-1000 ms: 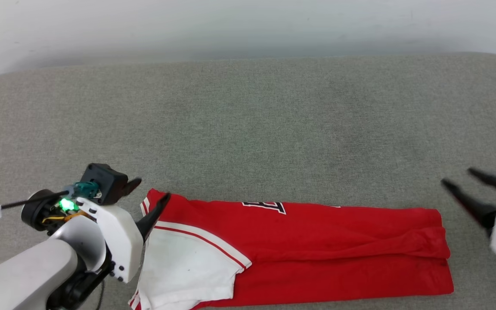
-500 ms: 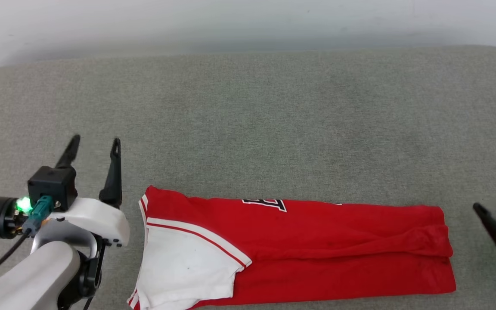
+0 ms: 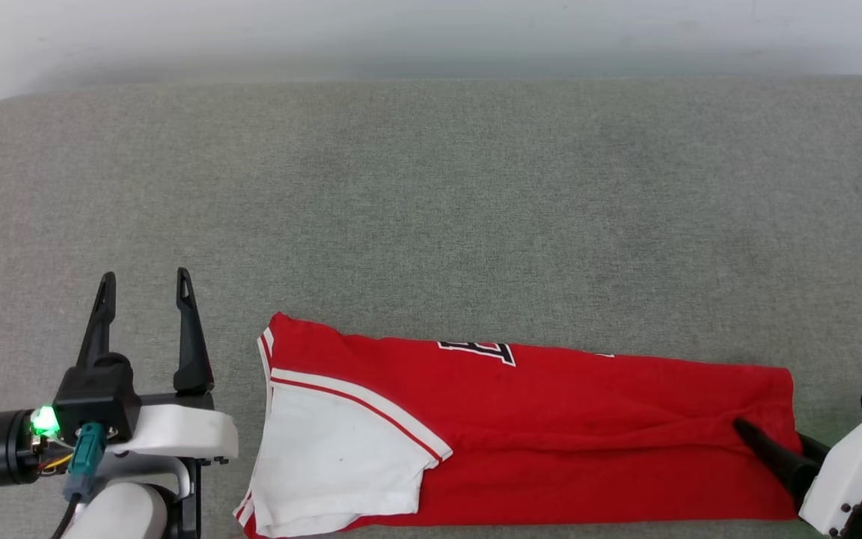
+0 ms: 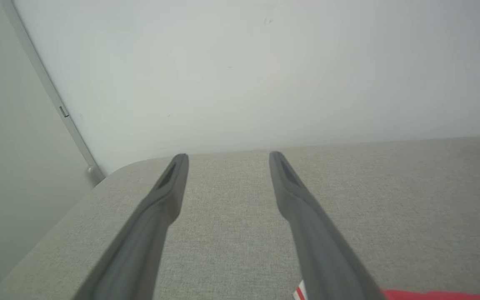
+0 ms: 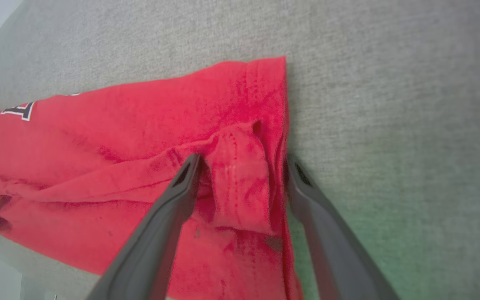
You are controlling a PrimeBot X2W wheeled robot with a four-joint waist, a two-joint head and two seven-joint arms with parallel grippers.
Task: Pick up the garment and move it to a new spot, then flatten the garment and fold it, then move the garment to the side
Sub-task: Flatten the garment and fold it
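I am straddling the shirt's (image 3: 551, 419) four o'clock hem with wide right fingers (image 5: 173, 208), probably for folding; left fingers (image 3: 188, 329) idling wide.

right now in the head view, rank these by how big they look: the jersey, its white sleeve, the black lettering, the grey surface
1. grey surface, by far the largest
2. jersey
3. white sleeve
4. black lettering, smallest, with only a strip of it showing at the fold
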